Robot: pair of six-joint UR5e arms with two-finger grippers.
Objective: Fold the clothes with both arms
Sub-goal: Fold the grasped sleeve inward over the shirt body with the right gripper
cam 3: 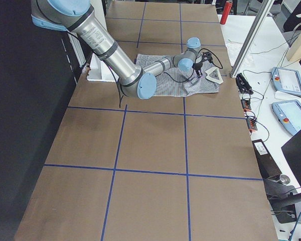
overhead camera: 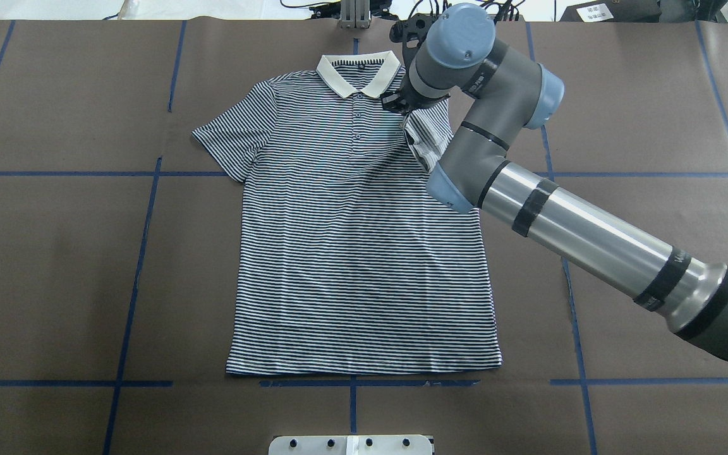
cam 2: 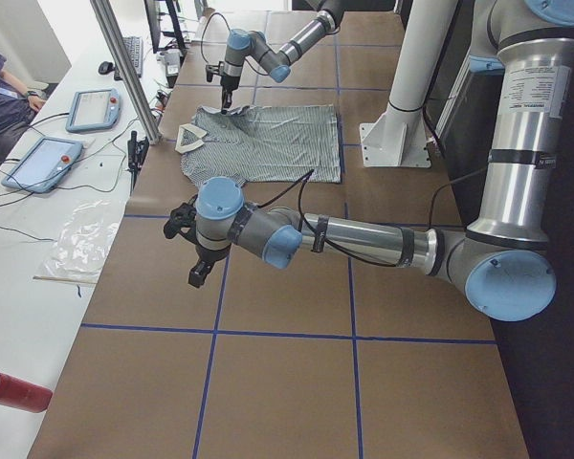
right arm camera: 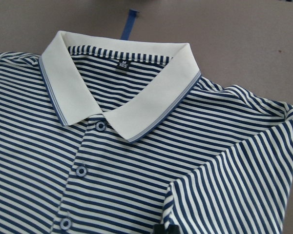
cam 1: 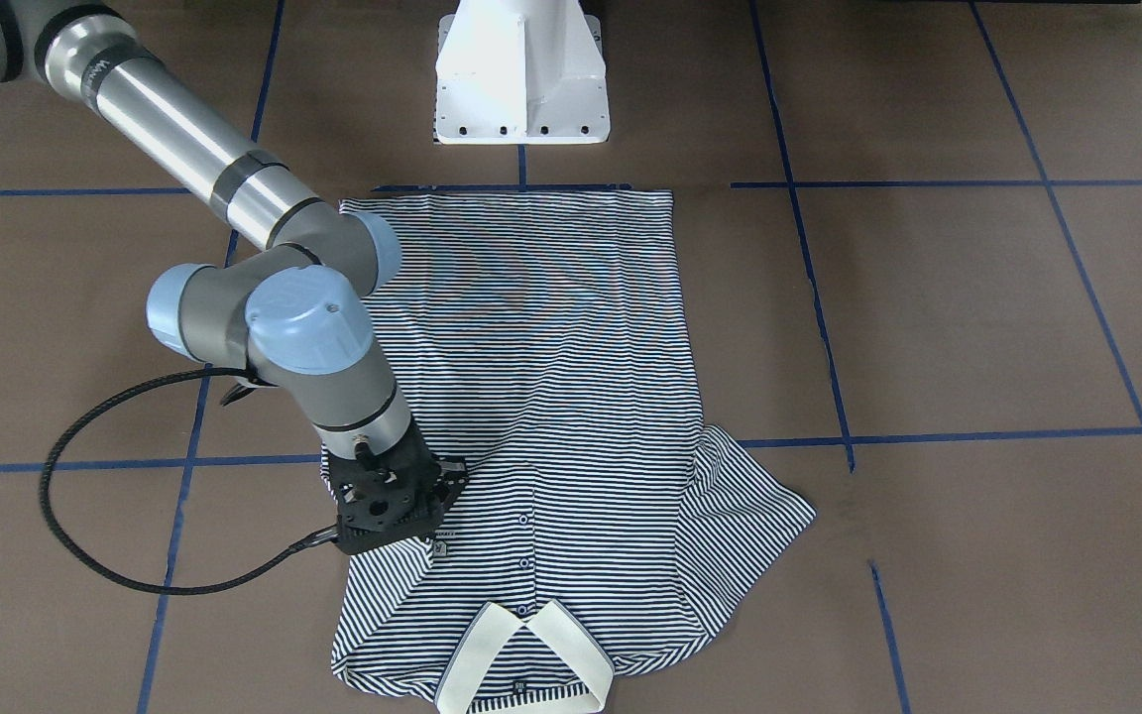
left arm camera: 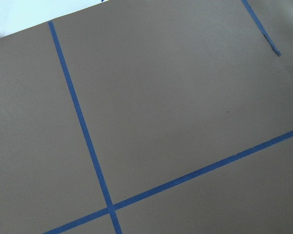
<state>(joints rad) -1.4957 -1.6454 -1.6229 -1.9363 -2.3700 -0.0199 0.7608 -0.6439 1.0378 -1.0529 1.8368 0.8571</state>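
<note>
one polo shirt [overhead camera: 351, 253] lies front-up on the table [overhead camera: 54, 253].

A robotics lab. The table [cam 2: 287, 363] is papered brown and gridded with blue tape [cam 2: 352, 316], and the jointed left arm [cam 2: 364, 237] reaches over it. A white pedestal [cam 2: 387, 143] is bolted on the table. Beside the table, a side table [cam 2: 19, 249] holds teach pendants [cam 2: 43, 163] and cables, with a person [cam 2: 5, 96] seated there.
</note>
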